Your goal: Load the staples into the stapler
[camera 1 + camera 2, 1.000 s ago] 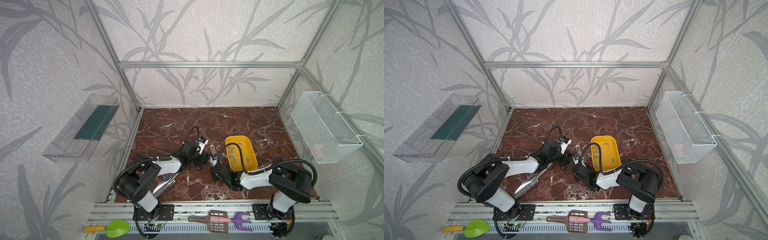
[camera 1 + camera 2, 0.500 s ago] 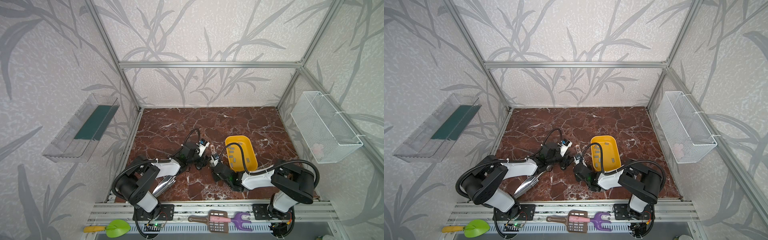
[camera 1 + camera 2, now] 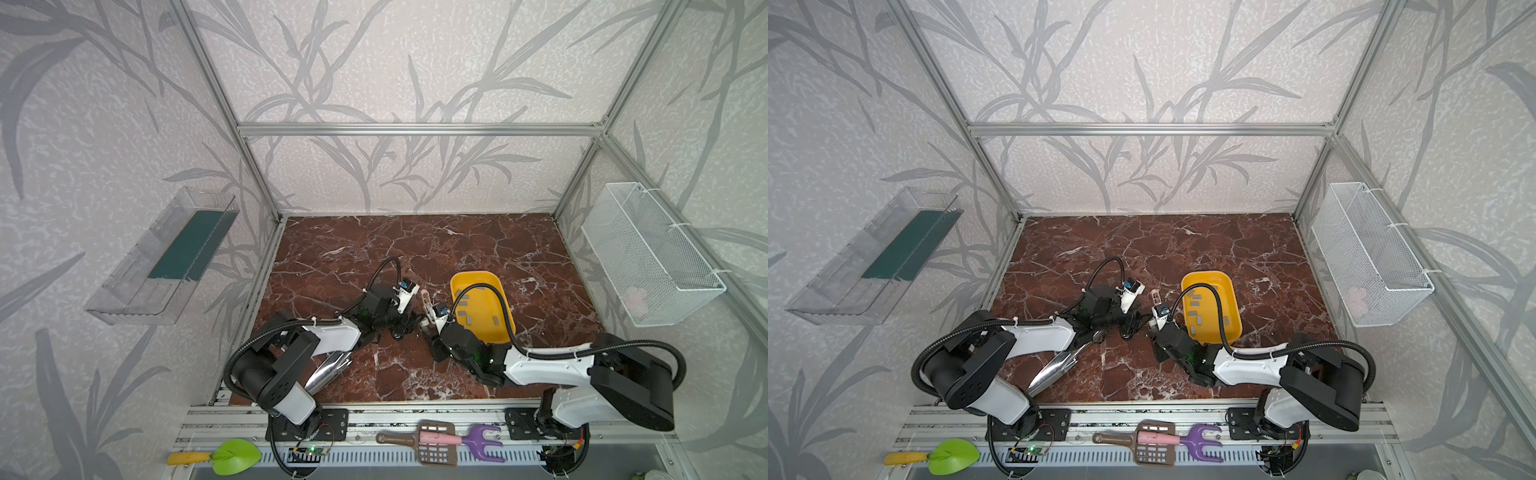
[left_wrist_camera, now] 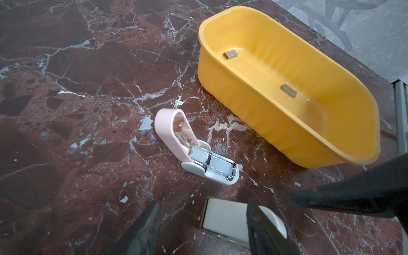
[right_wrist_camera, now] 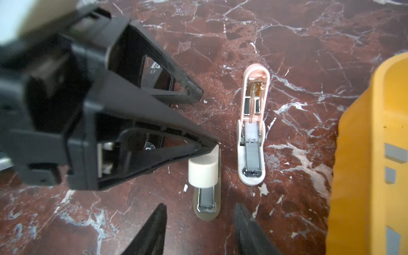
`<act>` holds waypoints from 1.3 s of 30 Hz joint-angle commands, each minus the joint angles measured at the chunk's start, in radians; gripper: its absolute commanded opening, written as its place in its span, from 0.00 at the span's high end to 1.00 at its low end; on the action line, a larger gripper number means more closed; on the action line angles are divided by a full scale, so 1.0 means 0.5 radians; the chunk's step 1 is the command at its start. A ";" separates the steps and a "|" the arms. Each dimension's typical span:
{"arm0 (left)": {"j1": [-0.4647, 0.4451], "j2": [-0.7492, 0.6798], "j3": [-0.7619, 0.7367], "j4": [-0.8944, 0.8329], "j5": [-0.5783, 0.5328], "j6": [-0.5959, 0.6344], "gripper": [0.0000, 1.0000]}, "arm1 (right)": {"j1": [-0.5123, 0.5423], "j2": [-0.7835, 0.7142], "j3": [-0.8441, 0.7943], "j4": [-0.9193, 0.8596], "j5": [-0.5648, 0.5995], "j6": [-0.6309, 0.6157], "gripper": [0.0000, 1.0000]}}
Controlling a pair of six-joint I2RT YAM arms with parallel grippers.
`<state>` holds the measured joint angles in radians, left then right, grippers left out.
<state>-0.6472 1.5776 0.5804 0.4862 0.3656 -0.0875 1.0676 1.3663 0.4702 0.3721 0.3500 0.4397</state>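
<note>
Left claw (image 4: 203, 207), jaws apart, braces one finger (image 5: 198, 141) on the cream stapler (image 5: 203, 170) lid, exposing its channel. My right claw (image 5: 201, 207) hovers open, empty. The staples (image 4: 230, 54) lie in the yellow tub (image 3: 471, 273) at three o'clock.

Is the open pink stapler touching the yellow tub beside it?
Apart. The left wrist view shows bare marble tabletop between the pink stapler and the yellow tub; the right wrist view agrees.
</note>
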 commanded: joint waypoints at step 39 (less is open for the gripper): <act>-0.076 -0.041 -0.128 -0.036 0.079 0.089 0.44 | -0.065 -0.079 0.103 -0.196 0.031 0.002 0.85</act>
<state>-0.6704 1.5692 0.5541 0.5137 0.3859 -0.0513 1.0393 1.3838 0.5251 0.2703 0.3576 0.4408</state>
